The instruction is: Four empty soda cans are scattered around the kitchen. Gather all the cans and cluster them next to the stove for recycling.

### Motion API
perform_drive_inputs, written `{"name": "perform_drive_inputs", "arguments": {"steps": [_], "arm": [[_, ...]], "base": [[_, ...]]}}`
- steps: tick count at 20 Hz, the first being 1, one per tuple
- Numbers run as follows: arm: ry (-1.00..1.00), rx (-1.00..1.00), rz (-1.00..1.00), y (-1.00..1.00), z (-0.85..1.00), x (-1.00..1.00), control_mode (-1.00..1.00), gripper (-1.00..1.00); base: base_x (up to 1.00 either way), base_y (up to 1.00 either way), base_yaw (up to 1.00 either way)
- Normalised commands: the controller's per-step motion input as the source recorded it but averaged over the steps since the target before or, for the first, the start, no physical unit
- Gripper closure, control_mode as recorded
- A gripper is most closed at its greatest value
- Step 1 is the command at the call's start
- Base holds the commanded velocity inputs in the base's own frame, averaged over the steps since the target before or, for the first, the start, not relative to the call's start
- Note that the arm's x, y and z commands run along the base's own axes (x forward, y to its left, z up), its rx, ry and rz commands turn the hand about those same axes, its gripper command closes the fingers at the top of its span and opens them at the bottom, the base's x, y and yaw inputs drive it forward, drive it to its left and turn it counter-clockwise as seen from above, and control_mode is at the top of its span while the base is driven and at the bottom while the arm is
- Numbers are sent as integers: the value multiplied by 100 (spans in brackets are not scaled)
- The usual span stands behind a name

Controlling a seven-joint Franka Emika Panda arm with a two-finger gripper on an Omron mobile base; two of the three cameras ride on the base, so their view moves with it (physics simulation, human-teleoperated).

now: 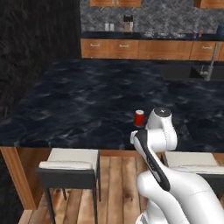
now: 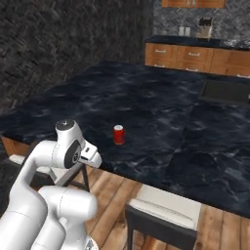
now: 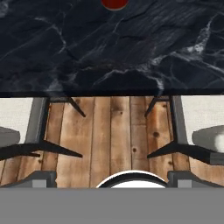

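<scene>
A red soda can (image 1: 139,118) stands upright on the dark marble island, close to its near edge, also seen from the other side (image 2: 118,135). In the hand view the can (image 3: 114,3) is cut off by the top edge. My gripper (image 3: 113,178) hangs open and holds nothing, looking down over the counter's edge at the wooden floor, short of the can. Two tiny red cans (image 1: 197,33) and a larger blue object (image 1: 220,29) stand on the far back counter. Pale rings (image 1: 162,34) beside them look like the stove's burners, too small to be sure.
Two stools (image 1: 70,164) (image 2: 163,215) with pale seats stand under the island's near edge, either side of my arm. A sink (image 2: 224,90) with a faucet (image 1: 212,61) is set into the island's far right. A knife block (image 1: 127,22) sits on the back counter.
</scene>
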Motion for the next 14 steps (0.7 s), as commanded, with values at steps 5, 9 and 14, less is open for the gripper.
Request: {"name": "perform_drive_inputs", "arguments": {"steps": [5, 9, 14], "arm": [[0, 0, 0, 0, 0, 0, 100, -100], [0, 0, 0, 0, 0, 0, 100, -100], [0, 0, 0, 0, 0, 0, 100, -100]], "base": [[33, 46, -32], [48, 36, -30], [54, 32, -24]]}}
